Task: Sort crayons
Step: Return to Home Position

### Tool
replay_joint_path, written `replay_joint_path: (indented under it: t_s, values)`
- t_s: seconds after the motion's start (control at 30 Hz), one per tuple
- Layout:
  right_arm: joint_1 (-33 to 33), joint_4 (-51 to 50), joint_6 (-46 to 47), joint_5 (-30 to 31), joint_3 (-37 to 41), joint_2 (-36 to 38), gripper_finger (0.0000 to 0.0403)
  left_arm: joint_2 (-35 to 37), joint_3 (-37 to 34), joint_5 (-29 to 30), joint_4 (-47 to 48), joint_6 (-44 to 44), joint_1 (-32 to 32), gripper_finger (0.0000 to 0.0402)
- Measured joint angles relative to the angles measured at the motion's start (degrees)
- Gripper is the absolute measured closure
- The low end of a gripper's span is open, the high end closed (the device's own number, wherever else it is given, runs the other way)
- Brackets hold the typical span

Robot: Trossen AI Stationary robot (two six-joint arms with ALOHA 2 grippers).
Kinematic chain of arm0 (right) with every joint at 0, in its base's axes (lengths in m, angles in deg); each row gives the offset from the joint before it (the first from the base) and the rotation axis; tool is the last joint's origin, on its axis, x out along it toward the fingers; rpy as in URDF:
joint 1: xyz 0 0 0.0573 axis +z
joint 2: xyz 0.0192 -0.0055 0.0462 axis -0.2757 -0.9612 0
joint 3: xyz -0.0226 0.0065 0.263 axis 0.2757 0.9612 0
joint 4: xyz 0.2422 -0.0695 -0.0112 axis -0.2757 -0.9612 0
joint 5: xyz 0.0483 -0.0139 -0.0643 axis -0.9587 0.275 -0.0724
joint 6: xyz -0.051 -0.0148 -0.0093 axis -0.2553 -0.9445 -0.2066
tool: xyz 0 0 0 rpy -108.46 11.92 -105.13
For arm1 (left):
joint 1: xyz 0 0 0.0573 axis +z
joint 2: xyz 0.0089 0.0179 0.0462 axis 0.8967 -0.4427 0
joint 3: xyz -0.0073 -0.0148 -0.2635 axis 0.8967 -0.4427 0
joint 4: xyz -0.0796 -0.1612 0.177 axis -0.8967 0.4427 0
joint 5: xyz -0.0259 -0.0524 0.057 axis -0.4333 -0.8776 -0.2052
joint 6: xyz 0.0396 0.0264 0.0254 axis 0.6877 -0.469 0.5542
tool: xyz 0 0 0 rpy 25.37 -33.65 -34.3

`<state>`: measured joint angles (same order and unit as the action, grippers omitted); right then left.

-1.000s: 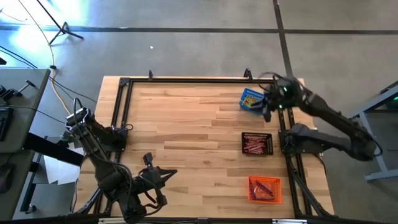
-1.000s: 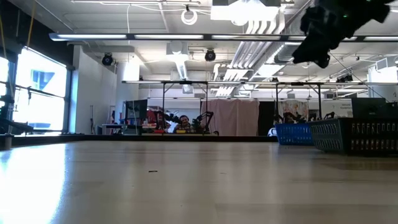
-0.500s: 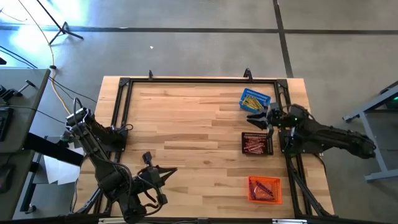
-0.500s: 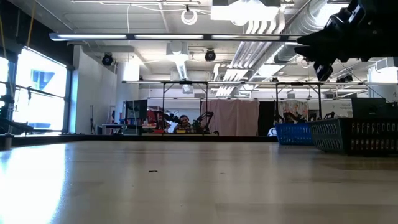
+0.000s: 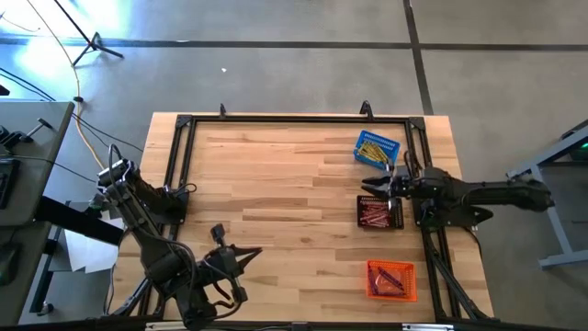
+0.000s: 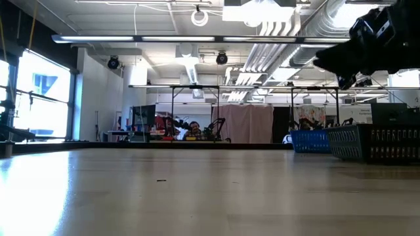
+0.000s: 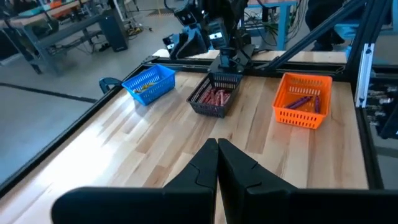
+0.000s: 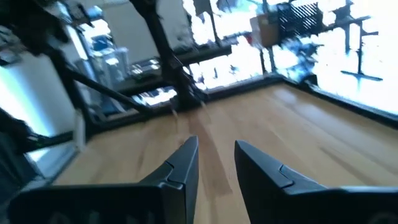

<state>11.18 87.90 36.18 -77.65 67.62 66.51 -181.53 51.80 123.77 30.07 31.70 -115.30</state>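
Released right end effector [image 5: 367, 187] over the black basket [image 5: 359, 213] rim could snag it if dipping; left end effector [image 7: 217, 146], well apart, clenched.

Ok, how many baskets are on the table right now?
3, all along the table's right side in the high view: blue basket topmost, black basket middle, orange basket lowest. None looks hidden.
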Motion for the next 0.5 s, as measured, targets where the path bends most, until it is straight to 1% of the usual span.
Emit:
replay_joint_path:
  t_s: [0.1,0.23,0.33,0.4,0.5]
  values:
    - [1.6,-4.0,2.7,3.7,0.0,0.0,0.0313,-0.1,0.0,0.1,0.0,0.9,0.3,0.0401]
    - [3.4,-9.2,8.7,5.1,0.0,0.0,0.0313,-0.1,0.0,0.1,0.0,0.9,1.5,0.0401]
    - [4.1,-12.0,7.7,5.4,0.0,0.0,0.0313,-0.1,0.0,0.0,0.0,0.9,2.5,0.0401]
    - [4.4,-13.6,7.0,5.0,0.0,0.0,0.0313,-0.1,0.0,-0.2,0.0,0.9,3.0,0.0402]
    - [4.8,-14.4,10.5,0.7,0.0,0.0,0.0313,-0.1,0.0,-0.2,-0.1,2.8,3.6,0.0402]
